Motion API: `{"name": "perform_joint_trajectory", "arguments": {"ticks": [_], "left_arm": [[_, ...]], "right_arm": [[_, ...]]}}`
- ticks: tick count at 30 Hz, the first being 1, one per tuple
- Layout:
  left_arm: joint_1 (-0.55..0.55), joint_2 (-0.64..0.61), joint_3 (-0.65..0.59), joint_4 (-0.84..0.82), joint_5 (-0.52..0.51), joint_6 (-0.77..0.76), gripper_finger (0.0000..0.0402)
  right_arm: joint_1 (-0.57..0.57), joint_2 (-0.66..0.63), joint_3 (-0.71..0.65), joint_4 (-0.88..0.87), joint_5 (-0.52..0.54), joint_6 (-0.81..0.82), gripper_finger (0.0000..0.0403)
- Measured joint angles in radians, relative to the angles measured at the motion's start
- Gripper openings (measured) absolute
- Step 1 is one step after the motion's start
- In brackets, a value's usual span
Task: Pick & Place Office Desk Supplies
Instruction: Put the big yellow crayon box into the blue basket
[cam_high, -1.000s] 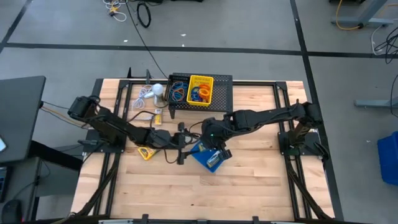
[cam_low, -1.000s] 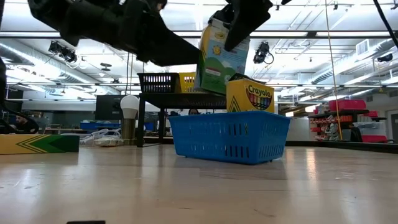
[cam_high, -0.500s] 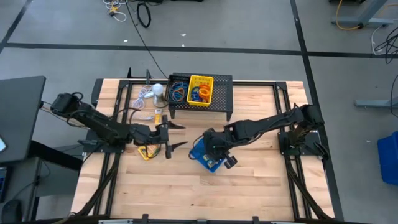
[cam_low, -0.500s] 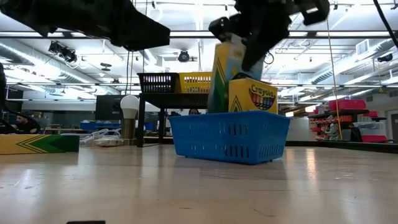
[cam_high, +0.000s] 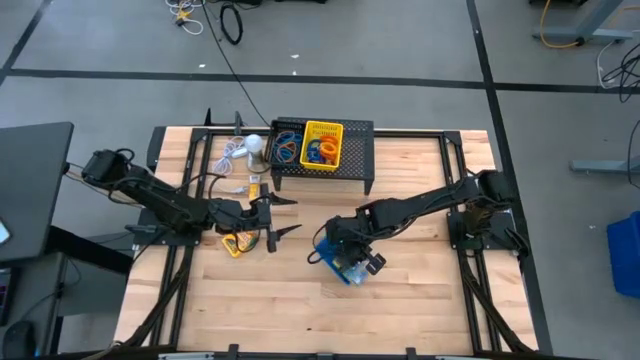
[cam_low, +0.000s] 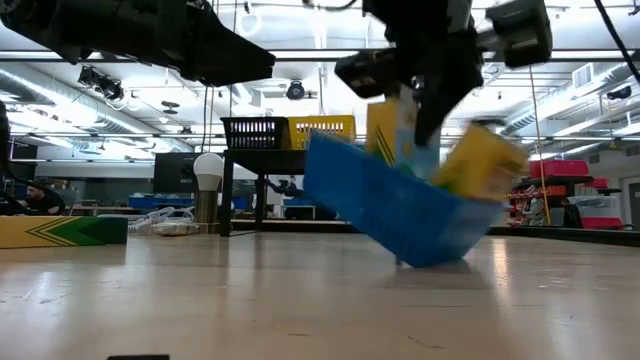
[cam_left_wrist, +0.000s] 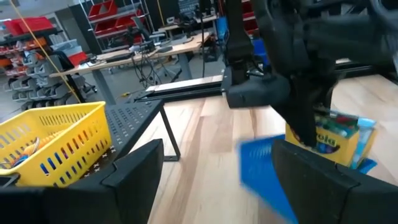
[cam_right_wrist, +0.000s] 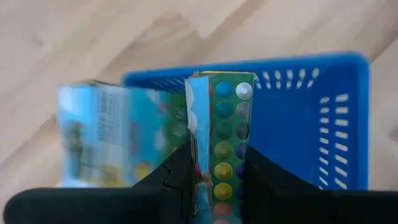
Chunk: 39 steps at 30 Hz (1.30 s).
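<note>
The blue mesh tray (cam_low: 395, 215) that sat flat on the desk (cam_high: 420, 300) half a second ago is now tipped up on one edge, and the crayon box (cam_low: 482, 160) already inside it has slid toward the low side. The right tool (cam_high: 345, 255) has come down into the tray with a second crayon box (cam_right_wrist: 221, 143) clenched between its fingers, and the push seems to have levered the tray over. In the high view the tray has also shifted slightly toward the near edge of the desk. For the task this looks like trouble: the placement is nearly made, but the tray may spill (or settle back once the load comes off).

The held box stands upright between the right tool's fingers, its lower end inside the tray, close beside the other box.

The left tool (cam_high: 272, 218) has pulled back to the left side of the desk and hangs with its fingers spread wide, holding nothing. Another crayon box (cam_high: 234, 244) lies on the desk just beside it. The yellow mesh tray (cam_high: 322, 143), holding rubber-band loops (cam_high: 322, 152), rests on the black mesh stand (cam_high: 358, 150) at the far side.
</note>
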Motion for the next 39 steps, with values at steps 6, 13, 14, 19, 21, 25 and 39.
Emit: {"name": "perform_joint_trajectory", "arguments": {"ticks": [6, 13, 14, 19, 21, 25, 39], "left_arm": [[0.0, 0.0, 0.0, -0.001, -0.008, 0.001, 0.0298], [0.0, 0.0, 0.0, -0.009, -0.018, 0.006, 0.0298], [0.0, 0.0, 0.0, -0.01, -0.019, 0.006, 0.0298], [0.0, 0.0, 0.0, -0.017, -0.028, 0.006, 0.0298], [0.0, 0.0, 0.0, -0.016, -0.029, 0.006, 0.0298], [0.0, 0.0, 0.0, -0.016, -0.029, 0.006, 0.0298], [0.0, 0.0, 0.0, -0.016, -0.029, 0.006, 0.0298]], "right_arm": [[0.0, 0.048, -0.001, -0.018, 0.007, -0.008, 0.009], [-0.001, 0.043, -0.001, -0.027, 0.028, 0.005, 0.012], [0.0, 0.042, -0.001, -0.027, 0.028, 0.011, 0.0133], [0.001, 0.042, -0.001, -0.038, 0.031, 0.047, 0.0162], [0.001, 0.042, -0.001, -0.045, 0.03, 0.064, 0.0161], [0.004, 0.042, -0.001, -0.055, 0.03, 0.086, 0.0152], [0.042, 0.016, 0.077, -0.133, 0.125, 0.165, 0.0177]]}}
